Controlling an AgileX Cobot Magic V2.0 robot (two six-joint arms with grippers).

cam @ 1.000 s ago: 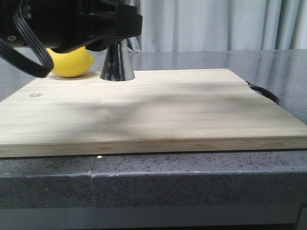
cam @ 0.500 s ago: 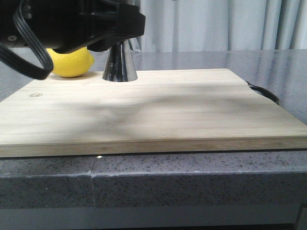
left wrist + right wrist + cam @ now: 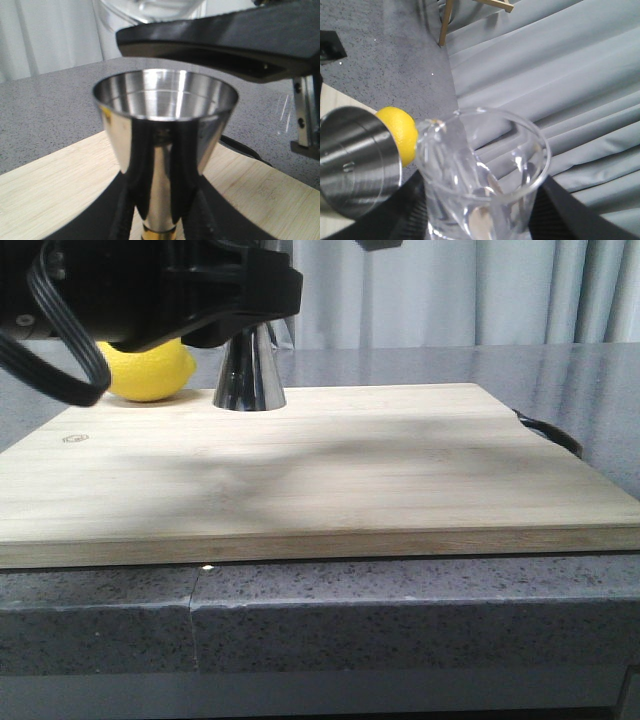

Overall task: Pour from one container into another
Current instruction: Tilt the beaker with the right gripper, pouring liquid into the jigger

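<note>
Steel jigger [image 3: 249, 370]: shiny, upright at the far left of the board, its lower cone held above the wood; the upper cup is hidden behind the arm in the front view.
Left gripper [image 3: 159, 220]: dark fingers [image 3: 120, 210] clamped on the jigger's narrow waist, one each side, the open cup rising above them.
Jigger cup: wide mouth open upward, bright inside; contents cannot be told.
Glass beaker [image 3: 482, 180]: clear, held up beside the jigger's rim with its pouring lip turned toward the steel cup, at about nine o'clock in the right wrist view; in the left wrist view its glass shows at twelve o'clock above the jigger.
Right gripper [image 3: 480, 220]: black fingers [image 3: 415, 205] closed on the beaker's sides, one on each flank.
Lemon [image 3: 150, 370]: yellow, sitting at nine o'clock from the jigger, just beside it, partly behind the left arm.
Cutting board [image 3: 320, 470]: pale wood, lying on the speckled grey counter [image 3: 400, 620].
Curtain [image 3: 450, 290]: grey folds behind everything.
</note>
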